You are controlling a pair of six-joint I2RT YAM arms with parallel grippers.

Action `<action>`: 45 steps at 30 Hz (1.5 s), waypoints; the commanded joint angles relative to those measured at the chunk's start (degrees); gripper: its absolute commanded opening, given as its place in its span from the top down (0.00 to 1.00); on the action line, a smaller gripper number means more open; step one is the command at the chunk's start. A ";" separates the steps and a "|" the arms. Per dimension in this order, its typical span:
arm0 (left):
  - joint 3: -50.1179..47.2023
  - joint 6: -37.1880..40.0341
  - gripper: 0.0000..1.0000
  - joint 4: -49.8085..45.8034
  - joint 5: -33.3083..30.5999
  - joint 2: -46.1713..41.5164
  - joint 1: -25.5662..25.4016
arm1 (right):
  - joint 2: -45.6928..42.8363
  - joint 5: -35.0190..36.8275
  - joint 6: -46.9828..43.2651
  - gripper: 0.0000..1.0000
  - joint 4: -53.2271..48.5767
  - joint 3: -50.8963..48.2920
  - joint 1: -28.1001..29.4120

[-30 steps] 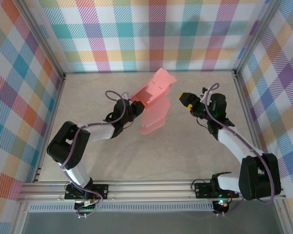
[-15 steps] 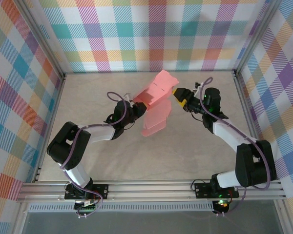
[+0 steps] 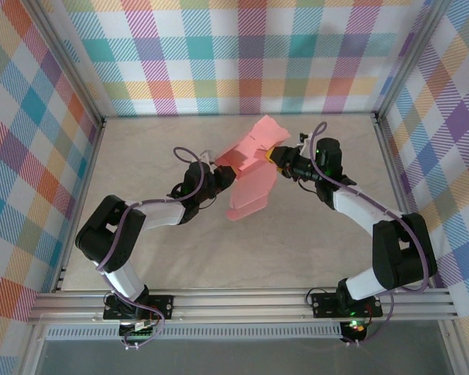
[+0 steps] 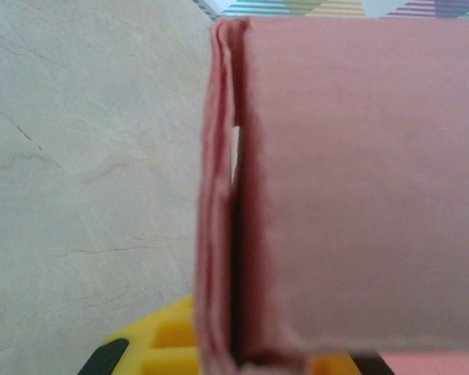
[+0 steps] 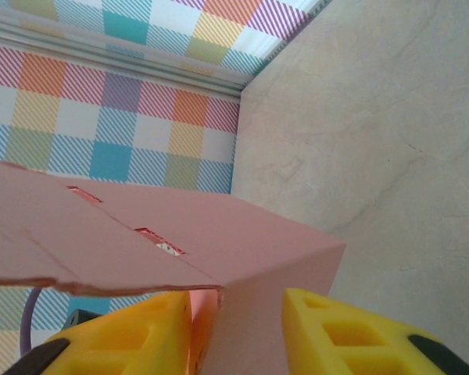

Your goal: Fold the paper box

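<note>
Here, paper box [image 3: 254, 144]: raised above the worktop [image 3: 313, 234], tilted, between both hands.
Left hand [image 3: 216, 176]: pinching the box's lower end.
Right hand [image 3: 275, 158]: straddling its upper right corner; whether it grips, I cannot tell.

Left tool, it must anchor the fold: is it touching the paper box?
Touching. Left wrist view: the paper box sits clamped between yellow fingers of the left tool.

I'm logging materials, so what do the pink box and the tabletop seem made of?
The paper box: thin matte pink card, judging by its stacked, fuzzy edges. The table: smooth, pale, with marble-like veins; real stone or printed laminate, I cannot tell.
</note>
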 commanded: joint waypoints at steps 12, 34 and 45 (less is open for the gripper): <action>1.43 3.13 1.00 -0.78 -2.15 -1.95 -0.68 | -1.21 0.20 -1.81 0.68 -4.91 1.90 -0.02; 1.29 4.80 1.00 -2.58 -3.59 -1.87 -0.69 | -1.34 -0.94 -3.04 0.84 -5.79 2.46 -0.38; 0.75 6.85 1.00 -3.91 -6.82 -2.19 0.67 | -8.21 7.67 -14.59 0.35 -20.23 6.15 -1.40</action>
